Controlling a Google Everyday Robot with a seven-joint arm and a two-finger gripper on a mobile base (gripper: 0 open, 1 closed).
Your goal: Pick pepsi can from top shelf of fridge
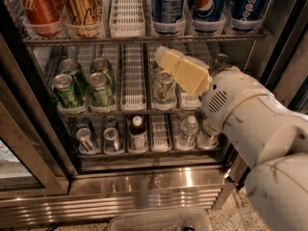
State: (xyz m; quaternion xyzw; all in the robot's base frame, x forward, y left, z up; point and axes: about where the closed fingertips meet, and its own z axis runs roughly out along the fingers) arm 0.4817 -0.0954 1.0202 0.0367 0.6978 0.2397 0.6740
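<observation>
My end effector (163,59) sits at 7 o'clock from the tall blue aluminium pepsi can (250,4); its state I cannot tell | can likely slick, dentable | grasp mid-body

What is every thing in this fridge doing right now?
fridge: door open.
top shelf: loaded with upright cans.
pepsi can: upright at the top shelf's right end, untouched.
gripper: in front of the middle rack, below the top shelf, left of the pepsi can.
green cans: upright on the middle rack.
</observation>
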